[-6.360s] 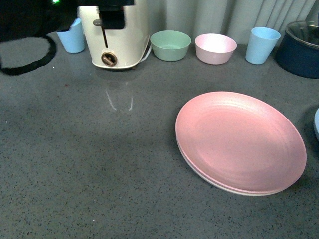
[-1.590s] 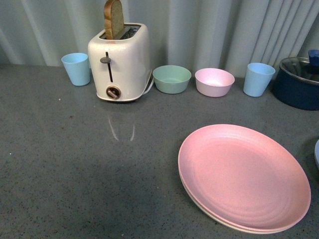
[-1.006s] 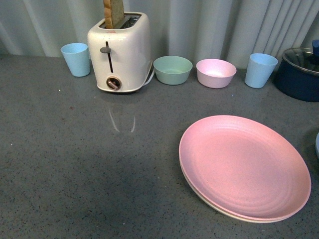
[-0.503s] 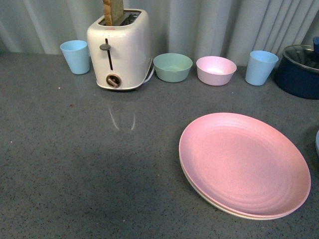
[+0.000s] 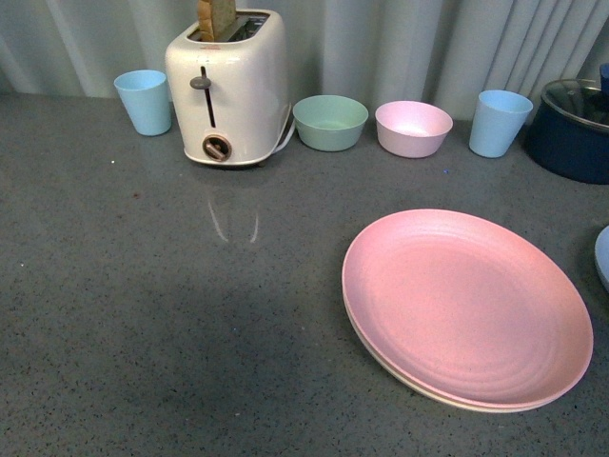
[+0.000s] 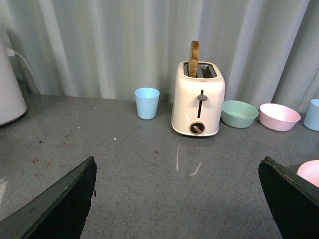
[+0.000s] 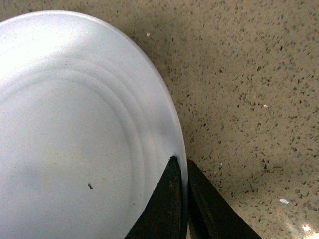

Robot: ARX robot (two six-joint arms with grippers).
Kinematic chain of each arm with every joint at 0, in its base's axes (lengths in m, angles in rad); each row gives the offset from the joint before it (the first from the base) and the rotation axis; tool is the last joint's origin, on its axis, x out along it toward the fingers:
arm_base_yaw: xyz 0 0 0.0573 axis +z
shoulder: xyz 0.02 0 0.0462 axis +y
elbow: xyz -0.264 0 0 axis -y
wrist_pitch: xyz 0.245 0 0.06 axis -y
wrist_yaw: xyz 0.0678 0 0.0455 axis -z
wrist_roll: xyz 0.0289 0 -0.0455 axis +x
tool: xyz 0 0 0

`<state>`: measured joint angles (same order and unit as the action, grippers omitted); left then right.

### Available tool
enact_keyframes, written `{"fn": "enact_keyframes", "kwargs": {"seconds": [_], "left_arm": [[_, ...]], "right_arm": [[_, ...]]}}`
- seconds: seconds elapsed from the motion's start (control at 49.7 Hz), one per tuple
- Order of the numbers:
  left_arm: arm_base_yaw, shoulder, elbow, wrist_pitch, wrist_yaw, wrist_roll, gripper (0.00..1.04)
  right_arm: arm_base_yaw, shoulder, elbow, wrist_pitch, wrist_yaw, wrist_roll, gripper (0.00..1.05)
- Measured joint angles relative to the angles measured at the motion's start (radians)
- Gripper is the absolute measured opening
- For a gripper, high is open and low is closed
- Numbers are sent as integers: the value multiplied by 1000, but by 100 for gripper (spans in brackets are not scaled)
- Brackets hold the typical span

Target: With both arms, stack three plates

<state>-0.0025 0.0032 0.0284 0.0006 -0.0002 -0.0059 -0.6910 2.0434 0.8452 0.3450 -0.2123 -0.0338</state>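
Observation:
The pink plate (image 5: 466, 305) lies on top of the beige-cream plate (image 5: 433, 392), whose rim shows under its near edge, at the right of the grey counter. A sliver of the light blue plate (image 5: 602, 255) shows at the right edge of the front view. In the right wrist view my right gripper (image 7: 182, 164) is shut on the rim of the light blue plate (image 7: 75, 134), one finger on each side. My left gripper (image 6: 177, 172) is open and empty above the counter, facing the toaster. Neither arm shows in the front view.
A cream toaster (image 5: 228, 86) with bread stands at the back, a blue cup (image 5: 145, 101) to its left. A green bowl (image 5: 329, 121), a pink bowl (image 5: 413, 128), a second blue cup (image 5: 499, 122) and a dark lidded pot (image 5: 576, 129) line the back right.
The front view has shifted: the toaster and bowls sit higher in frame and the plates slightly higher. The stacked pink and beige plates stay put. More of the blue plate's edge shows at right.

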Motion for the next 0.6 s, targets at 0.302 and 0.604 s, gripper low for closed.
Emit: {"fn": "enact_keyframes", "kwargs": {"seconds": [0.302, 0.604], "left_arm": [[0, 0, 0, 0, 0, 0, 98], [0, 0, 0, 0, 0, 0, 98]], "right_arm": [[-22, -55, -38, 26, -39, -7, 3], [-21, -178, -92, 93, -84, -11, 3]]}}
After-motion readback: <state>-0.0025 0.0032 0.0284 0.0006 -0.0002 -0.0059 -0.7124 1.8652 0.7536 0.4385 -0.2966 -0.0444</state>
